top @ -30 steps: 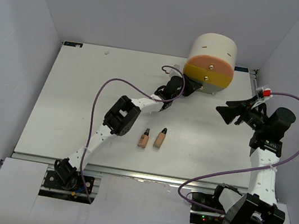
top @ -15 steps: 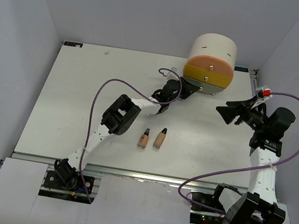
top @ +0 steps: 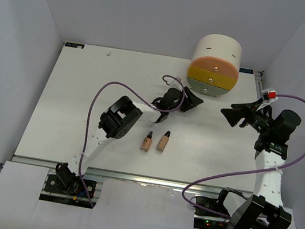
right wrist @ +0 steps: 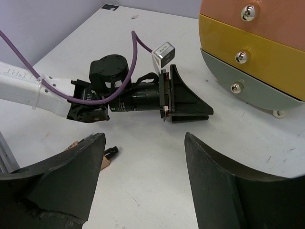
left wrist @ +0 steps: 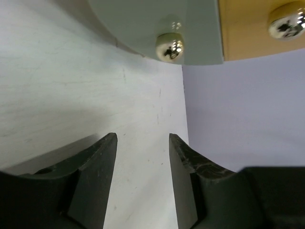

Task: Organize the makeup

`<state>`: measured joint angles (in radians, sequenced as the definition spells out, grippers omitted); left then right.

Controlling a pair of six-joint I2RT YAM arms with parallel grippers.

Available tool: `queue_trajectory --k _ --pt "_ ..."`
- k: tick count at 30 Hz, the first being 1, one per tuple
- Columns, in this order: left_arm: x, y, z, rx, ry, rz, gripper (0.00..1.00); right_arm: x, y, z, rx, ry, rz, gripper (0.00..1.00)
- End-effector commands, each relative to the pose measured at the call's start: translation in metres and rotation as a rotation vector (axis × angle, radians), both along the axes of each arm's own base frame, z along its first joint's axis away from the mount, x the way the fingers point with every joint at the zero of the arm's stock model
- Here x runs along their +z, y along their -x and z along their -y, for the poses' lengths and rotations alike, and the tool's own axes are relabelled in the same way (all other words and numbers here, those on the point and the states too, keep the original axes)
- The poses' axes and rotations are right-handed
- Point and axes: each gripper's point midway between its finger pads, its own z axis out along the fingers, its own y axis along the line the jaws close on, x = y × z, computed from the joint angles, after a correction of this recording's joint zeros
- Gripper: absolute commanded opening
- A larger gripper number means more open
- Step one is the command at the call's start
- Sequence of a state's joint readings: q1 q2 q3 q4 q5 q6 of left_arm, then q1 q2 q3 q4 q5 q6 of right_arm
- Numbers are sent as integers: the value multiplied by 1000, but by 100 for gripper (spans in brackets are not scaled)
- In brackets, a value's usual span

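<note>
Low in the middle of the top view, a beige black-capped bottle [top: 146, 142] lies on the white table [top: 66, 107]. Its twin [top: 163, 142] lies just beside it, not touching, caps toward the top of the frame; neither is in a drawer. Just above them the left gripper [top: 194, 101] points at the foot of the drawer unit [top: 217, 49]. Its wrist view shows the fingers [left wrist: 97, 171] parted with only bare table between them, near the grey drawer's knob [left wrist: 170, 46] but apart from it. At the right of the frame the right gripper [top: 226, 116] is spread wide and empty. At upper centre, the unit's pink drawer [right wrist: 267, 24], yellow drawer [right wrist: 257, 55] and grey drawer [right wrist: 252, 88] are all shut, so their contents cannot be seen. In the right wrist view one bottle sits mostly hidden behind a finger [right wrist: 62, 181] at lower left — only its cap and a sliver of beige show — and the frame's right edge cuts off the unit.
</note>
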<state>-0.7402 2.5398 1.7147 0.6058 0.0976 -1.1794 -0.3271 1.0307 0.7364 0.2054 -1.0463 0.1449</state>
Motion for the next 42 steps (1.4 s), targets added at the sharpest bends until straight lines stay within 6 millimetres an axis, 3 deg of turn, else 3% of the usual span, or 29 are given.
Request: queue_trajectory --k 1,11,21,42 --pt "76 -12 10 -16 77 115 62 0 -4 4 -15 22 31 74" --pt "69 -45 19 87 125 66 62 -4 -7 6 -23 23 20 74" --pt "57 -53 11 143 66 49 64 -5 -8 5 -15 19 14 75" --pt "38 -70 23 160 78 31 58 -4 -10 7 -24 23 17 75"
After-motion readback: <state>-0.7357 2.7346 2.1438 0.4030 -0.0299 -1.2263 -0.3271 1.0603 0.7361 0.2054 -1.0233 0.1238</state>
